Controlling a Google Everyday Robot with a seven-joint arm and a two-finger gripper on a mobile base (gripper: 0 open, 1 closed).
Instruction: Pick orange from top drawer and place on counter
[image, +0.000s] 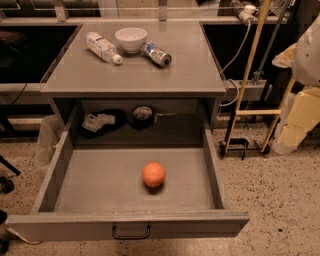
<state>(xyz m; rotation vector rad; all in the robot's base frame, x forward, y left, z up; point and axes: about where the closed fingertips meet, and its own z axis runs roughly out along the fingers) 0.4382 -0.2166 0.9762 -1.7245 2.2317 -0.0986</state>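
Observation:
The orange (153, 174) sits on the flat grey floor of the top drawer (100, 185), a little right of its middle. The drawer is pulled fully open toward me, with its dark handle (131, 232) on the front panel. The counter (165, 77) is the grey cabinet top above and behind it. A white rounded shape (307, 50) shows at the right edge, and I cannot tell whether it belongs to my arm.
On the counter's far side stand a white bowl (131, 39), a clear bottle lying down (102, 47) and a second small bottle lying down (156, 54). Dark items (105, 122) and a tape roll (143, 117) lie at the drawer's back. Yellow poles (250, 75) stand at the right.

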